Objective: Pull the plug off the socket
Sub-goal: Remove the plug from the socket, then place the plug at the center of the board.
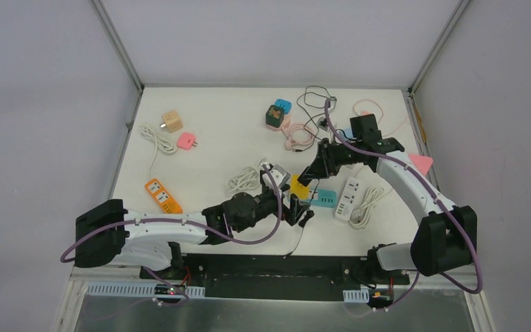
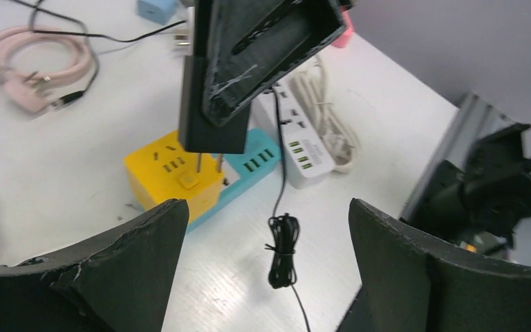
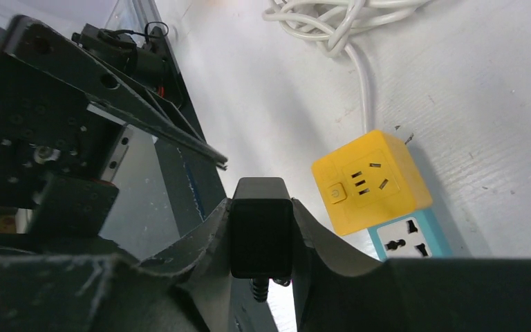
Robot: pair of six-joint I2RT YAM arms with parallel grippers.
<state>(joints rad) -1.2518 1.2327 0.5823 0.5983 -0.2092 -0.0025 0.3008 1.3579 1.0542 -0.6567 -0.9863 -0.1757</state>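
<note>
The black rectangular plug adapter (image 2: 211, 117) is clamped between the fingers of the right end effector (image 3: 261, 238), which is partly closed upon it. The adapter is held well above the yellow cube-shaped socket block (image 2: 169, 176), its two metal prongs bared. The left end effector (image 2: 266, 242) is spread wide and empty near the block on the white table (image 2: 41, 173).
</note>
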